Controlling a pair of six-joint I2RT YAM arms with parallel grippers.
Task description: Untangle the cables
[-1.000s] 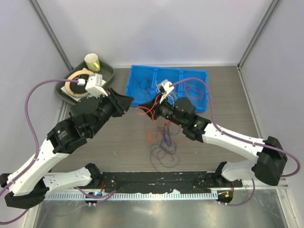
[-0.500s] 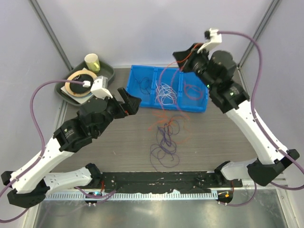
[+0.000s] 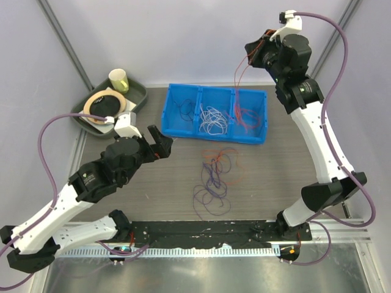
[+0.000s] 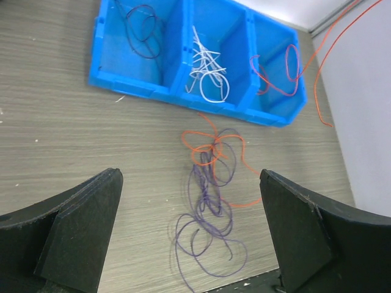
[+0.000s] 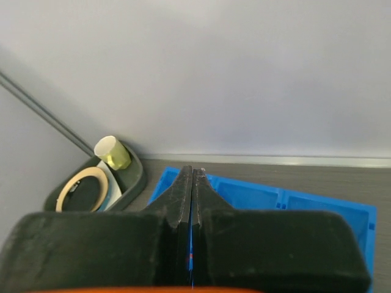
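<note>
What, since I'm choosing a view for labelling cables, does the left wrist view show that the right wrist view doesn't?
Only left wrist: the tangled purple and orange cables on the table, white cables in the middle compartment, a hanging orange cable, the open left gripper. Only right wrist: the shut right gripper, a yellow cup and tape roll in a green tray. Both: the blue bin.

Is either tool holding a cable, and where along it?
Right tool pinches an orange cable near its top, rest dangling; left tool is open, empty.
</note>
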